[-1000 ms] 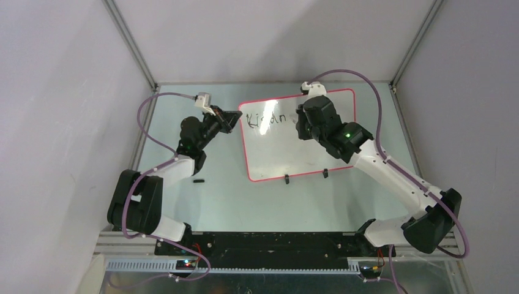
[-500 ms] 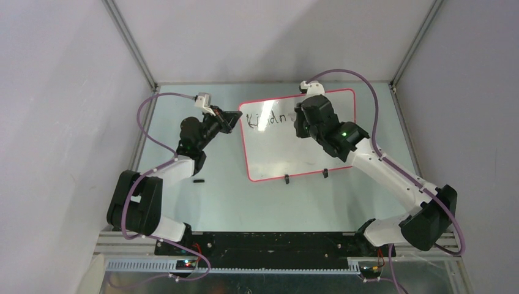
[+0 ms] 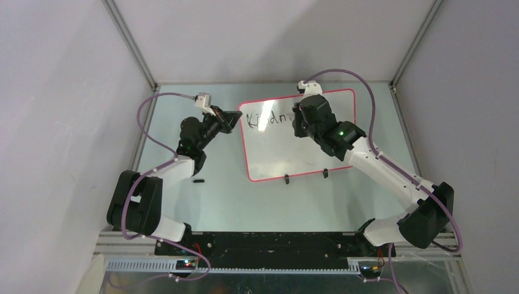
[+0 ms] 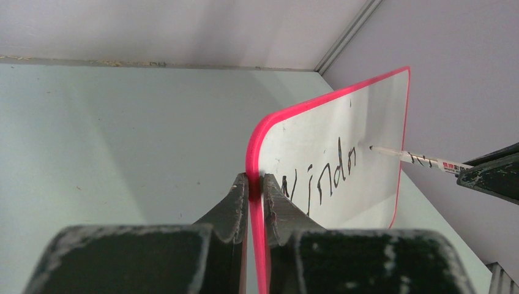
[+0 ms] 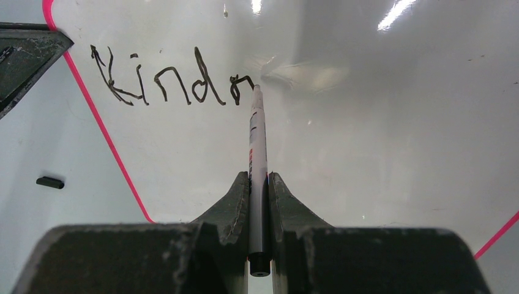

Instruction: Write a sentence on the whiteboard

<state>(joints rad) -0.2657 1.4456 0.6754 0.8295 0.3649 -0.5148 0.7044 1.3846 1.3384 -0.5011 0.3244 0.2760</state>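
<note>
The whiteboard (image 3: 287,156), propped on two black clip feet (image 3: 286,179) towards the far middle of the table (image 3: 245,202), is pinched at its pink left rim by the closed left gripper (image 4: 256,184), apparently to steady it against writing pressure. A marker (image 5: 257,141) is clamped in the shut right gripper (image 5: 258,184), with its tip laid just after the sentence (image 5: 165,82), which reads roughly "Kindn". From above, the tip is hidden by the right wrist, and the last letter is hard to make out.
</note>
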